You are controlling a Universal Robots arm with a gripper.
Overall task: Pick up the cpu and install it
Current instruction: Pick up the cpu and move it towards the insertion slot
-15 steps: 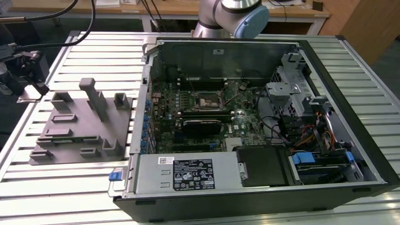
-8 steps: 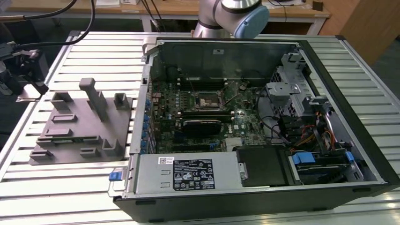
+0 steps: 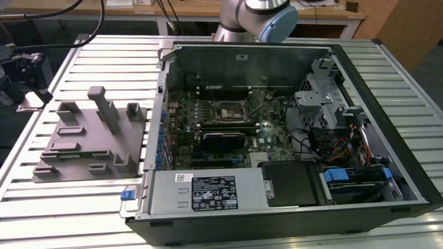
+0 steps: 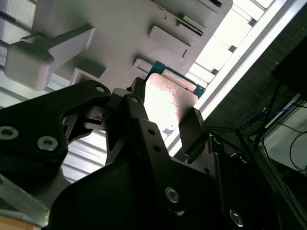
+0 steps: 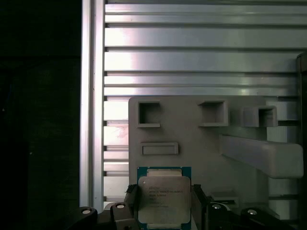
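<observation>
Shiny metal cpu (image 5: 164, 205), matt plastic fixture (image 5: 201, 141)

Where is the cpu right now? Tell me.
The cpu is clamped in the claw in both wrist views, over the gray fixture block on the slatted table.

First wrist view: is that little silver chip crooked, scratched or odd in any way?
Nothing stands out. The cpu sits square in the grip of the tool, its edges parallel to those of the gray holder beneath it. Its metal top shows no visible dents or cracks.
</observation>
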